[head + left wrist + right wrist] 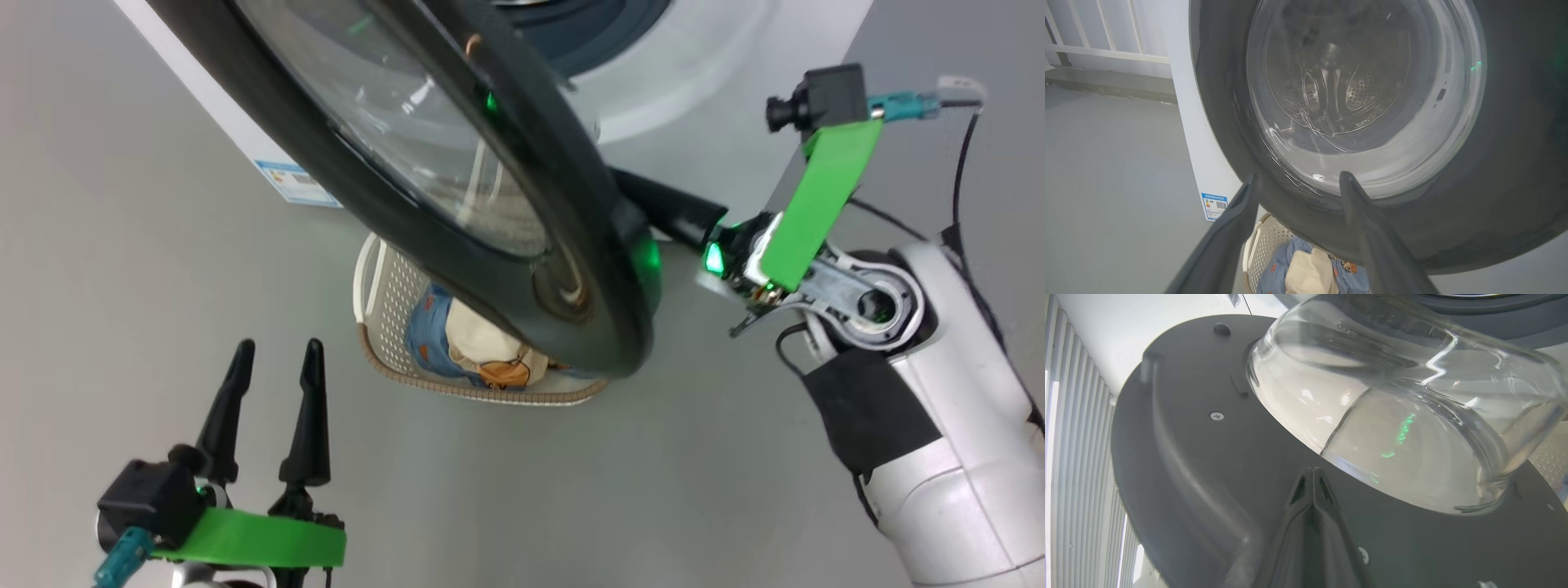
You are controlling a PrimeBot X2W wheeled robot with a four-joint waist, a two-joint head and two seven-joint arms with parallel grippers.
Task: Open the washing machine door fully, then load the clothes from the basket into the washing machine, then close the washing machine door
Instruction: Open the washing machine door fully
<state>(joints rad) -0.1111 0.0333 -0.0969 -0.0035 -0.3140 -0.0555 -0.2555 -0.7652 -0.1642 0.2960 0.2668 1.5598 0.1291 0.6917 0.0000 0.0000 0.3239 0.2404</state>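
Observation:
The washing machine door (596, 269), a wide black rim around domed glass (408, 139), stands part open across the top of the head view. The white washing machine (702, 90) is behind it. My right gripper (1312, 471) is shut, its tips against the door's dark inner face (1208, 477) beside the glass dome (1392, 416); in the head view its fingers (665, 211) reach behind the rim. Under the door sits the basket (384, 302) holding the clothes (482, 343), blue printed fabric and a cream cloth. My left gripper (279, 351) hangs open and empty at lower left, facing the door (1515, 163) above the basket (1265, 241).
Grey floor (122, 245) surrounds the machine and basket. A blue label (294, 181) marks the machine's lower left corner. The left wrist view shows a white railing (1106, 53) and a low ledge (1106, 83) at the far left. Pale vertical slats (1077, 457) line the right wrist view's left edge.

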